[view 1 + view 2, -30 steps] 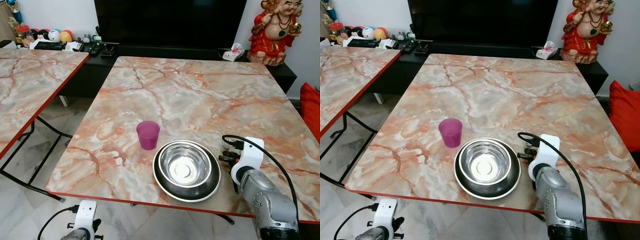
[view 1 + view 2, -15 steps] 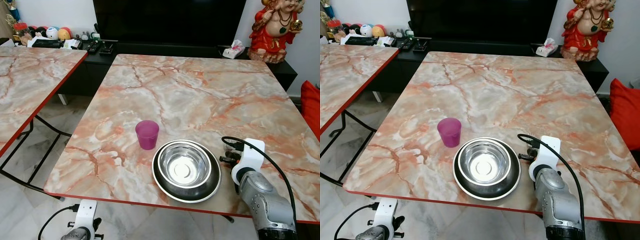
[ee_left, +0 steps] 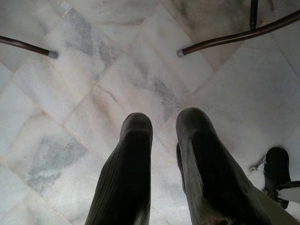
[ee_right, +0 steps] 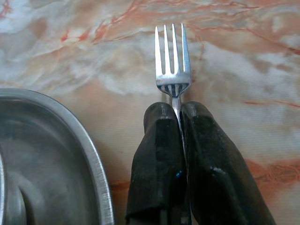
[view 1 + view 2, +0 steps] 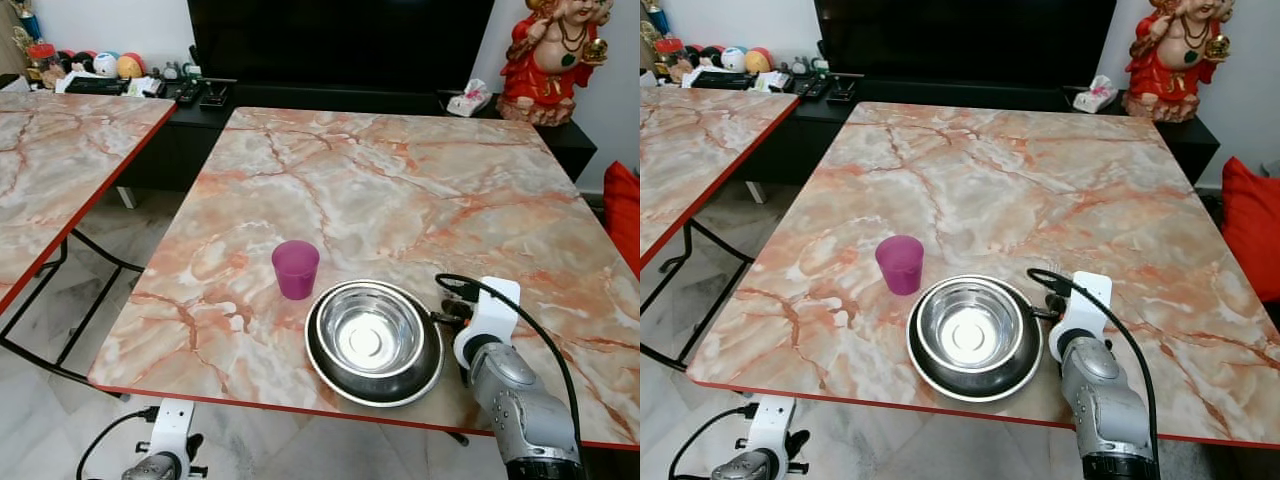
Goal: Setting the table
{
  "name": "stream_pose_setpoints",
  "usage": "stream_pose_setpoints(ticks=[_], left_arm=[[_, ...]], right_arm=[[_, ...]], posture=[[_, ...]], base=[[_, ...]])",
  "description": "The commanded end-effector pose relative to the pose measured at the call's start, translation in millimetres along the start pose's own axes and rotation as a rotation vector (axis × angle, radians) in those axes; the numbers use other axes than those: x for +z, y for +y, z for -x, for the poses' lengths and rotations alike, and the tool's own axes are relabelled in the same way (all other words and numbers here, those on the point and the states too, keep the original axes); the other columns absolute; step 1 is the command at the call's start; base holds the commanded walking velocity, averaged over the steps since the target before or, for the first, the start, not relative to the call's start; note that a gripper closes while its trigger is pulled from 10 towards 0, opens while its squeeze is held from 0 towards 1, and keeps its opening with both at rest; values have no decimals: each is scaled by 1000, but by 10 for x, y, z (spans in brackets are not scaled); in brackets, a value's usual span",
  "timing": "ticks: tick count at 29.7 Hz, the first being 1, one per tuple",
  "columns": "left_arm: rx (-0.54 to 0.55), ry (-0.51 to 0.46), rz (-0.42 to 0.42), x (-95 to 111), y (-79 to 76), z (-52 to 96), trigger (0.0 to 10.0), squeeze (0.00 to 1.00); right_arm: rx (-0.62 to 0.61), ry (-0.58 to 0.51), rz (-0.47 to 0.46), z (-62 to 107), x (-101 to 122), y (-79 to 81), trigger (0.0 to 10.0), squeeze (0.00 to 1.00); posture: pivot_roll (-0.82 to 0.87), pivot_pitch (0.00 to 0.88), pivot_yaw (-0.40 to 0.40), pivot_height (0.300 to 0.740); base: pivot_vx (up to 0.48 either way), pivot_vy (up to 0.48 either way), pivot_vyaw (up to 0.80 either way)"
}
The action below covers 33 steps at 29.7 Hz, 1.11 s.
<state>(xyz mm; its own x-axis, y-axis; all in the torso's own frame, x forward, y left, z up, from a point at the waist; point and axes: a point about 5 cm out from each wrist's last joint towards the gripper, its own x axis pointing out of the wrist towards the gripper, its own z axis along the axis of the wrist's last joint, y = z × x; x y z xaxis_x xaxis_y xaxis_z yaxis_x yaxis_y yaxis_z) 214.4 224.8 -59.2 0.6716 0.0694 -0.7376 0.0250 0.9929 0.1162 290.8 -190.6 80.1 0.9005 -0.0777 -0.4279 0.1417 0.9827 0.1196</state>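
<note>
Cup (image 5: 295, 268) left of bowl (image 5: 373, 339).

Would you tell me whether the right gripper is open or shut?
Shut: the right gripper has its fingers pressed on a fork.

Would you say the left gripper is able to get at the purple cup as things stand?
Probably not yet: the left gripper hangs below the table edge over the floor, while the purple cup stands on top.

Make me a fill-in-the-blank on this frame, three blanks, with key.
The right hand is shut on a ____.
The purple cup stands to the robot's ____ of the steel bowl.
The left hand hangs below the table, over the ____.

Missing words: fork; left; floor
</note>
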Motion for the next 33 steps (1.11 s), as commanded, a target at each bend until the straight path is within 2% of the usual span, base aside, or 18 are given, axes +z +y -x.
stream_pose_setpoints(ticks=[1,22,33], left_arm=[[-2,19,-10,-26,-2,2,10000,0],[0,28,-14,-42,-8,3,10000,0],[-1,34,-14,-60,12,10,10000,0]], right_arm=[[-15,7,17,-1,-38,-25,10000,0],[-5,34,22,-24,-183,22,10000,0],[-35,29,54,-33,-184,-40,10000,0]], posture=[[59,24,-12,740],[65,27,-11,740],[66,27,-12,740]], base=[[0,0,0],[0,0,0],[0,0,0]])
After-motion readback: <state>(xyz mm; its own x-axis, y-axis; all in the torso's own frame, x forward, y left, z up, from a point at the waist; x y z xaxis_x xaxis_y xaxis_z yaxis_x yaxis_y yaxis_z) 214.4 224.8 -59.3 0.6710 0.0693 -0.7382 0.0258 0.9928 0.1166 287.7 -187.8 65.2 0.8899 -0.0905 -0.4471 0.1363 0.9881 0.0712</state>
